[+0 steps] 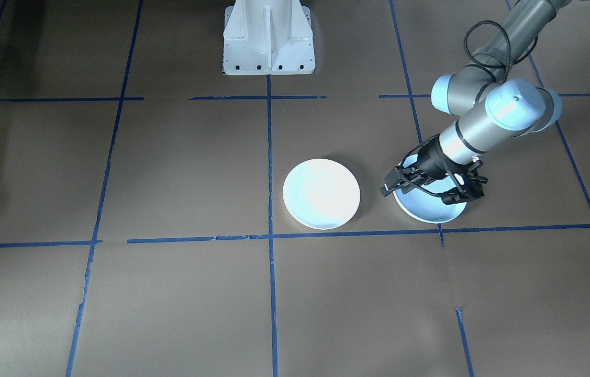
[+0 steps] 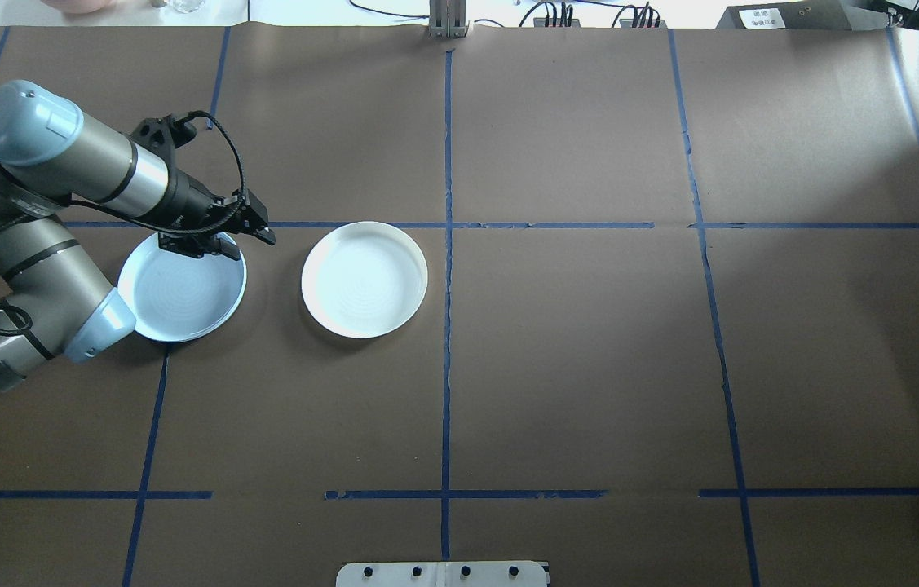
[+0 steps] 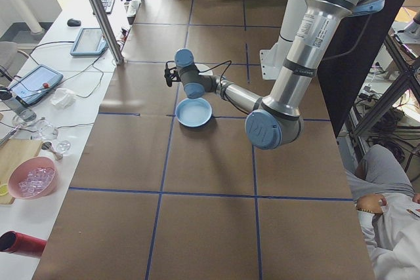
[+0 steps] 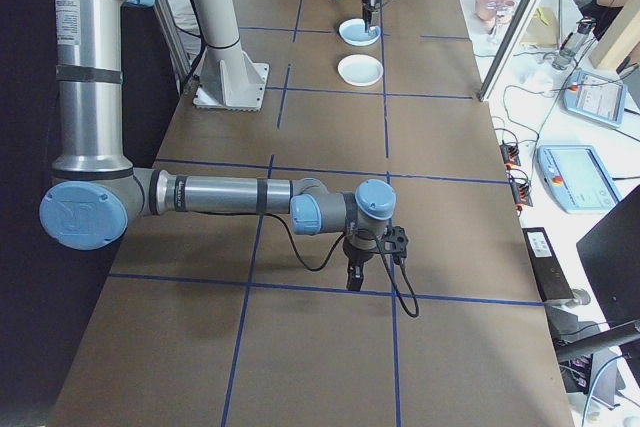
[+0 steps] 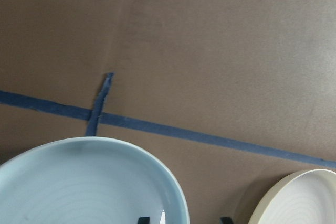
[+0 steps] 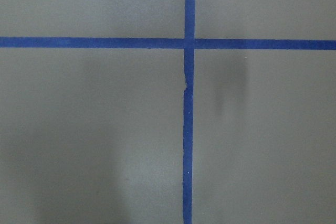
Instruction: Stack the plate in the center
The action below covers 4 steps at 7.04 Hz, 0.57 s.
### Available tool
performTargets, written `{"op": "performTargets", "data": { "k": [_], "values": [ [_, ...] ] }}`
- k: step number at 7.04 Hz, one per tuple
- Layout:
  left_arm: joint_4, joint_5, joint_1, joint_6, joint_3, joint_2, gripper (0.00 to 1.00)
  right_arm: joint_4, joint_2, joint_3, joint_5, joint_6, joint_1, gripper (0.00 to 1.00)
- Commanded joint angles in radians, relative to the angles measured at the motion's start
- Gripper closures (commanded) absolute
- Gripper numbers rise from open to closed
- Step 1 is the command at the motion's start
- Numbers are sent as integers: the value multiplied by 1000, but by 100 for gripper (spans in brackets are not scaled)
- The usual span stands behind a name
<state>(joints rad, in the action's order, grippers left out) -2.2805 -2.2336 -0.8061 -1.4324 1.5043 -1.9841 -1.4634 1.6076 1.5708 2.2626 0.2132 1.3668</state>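
Overhead exterior, left claw (image 2: 232, 237) hides blue plate (image 2: 174, 297) rim

No legible text, labels or numbers in any view; the print on the near arm in both side views is too small to read.

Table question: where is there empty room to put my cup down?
Most of the table is bare brown paper: the whole half right of the middle blue tape line, and the strip nearest the robot. It is crowded by the blue plate, where the left gripper hovers, and the white plate.
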Motion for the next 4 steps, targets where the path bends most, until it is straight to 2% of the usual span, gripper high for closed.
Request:
{"op": "performTargets", "data": {
  "k": [1,2,3,4],
  "values": [
    [27,64,53,-29,7,-24,35,0,0,0,0,0,0,0],
    [26,89,115,-33,2,-25,36,0,0,0,0,0,0,0],
    [26,141,137,-33,-6,-33,35,0,0,0,0,0,0,0],
    [27,141,137,-33,-9,-44,36,0,0,0,0,0,0,0]
  ]
}}
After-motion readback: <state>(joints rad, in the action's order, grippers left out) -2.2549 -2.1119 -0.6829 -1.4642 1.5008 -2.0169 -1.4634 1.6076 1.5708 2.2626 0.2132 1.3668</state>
